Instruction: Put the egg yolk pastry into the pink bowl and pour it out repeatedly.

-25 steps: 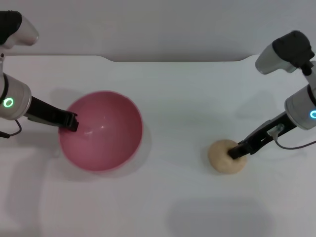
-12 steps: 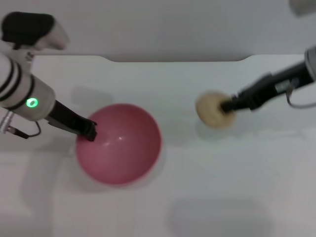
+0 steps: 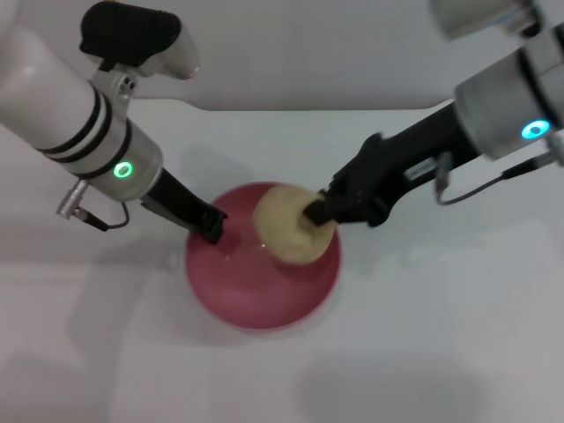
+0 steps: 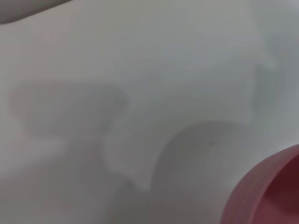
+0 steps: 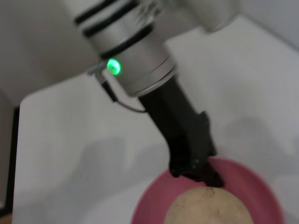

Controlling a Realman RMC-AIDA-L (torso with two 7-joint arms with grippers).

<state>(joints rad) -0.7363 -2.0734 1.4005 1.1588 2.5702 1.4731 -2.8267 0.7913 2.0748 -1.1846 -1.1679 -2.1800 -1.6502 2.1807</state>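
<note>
Since a moment ago both arms have swung toward the middle of the white table (image 3: 423, 352), and the pink bowl (image 3: 256, 304) has come along. Your right gripper (image 3: 319, 211) is clamped on the egg yolk pastry (image 3: 286, 229), holding it above the bowl's far side. Your left gripper (image 3: 211, 231) is pinched shut on the bowl's rim nearest that arm.

egg yolk pastry (image 3: 286, 231): tan, domed, above bowl's right half | pink bowl (image 3: 256, 295): glossy, upright, held just above table
</note>
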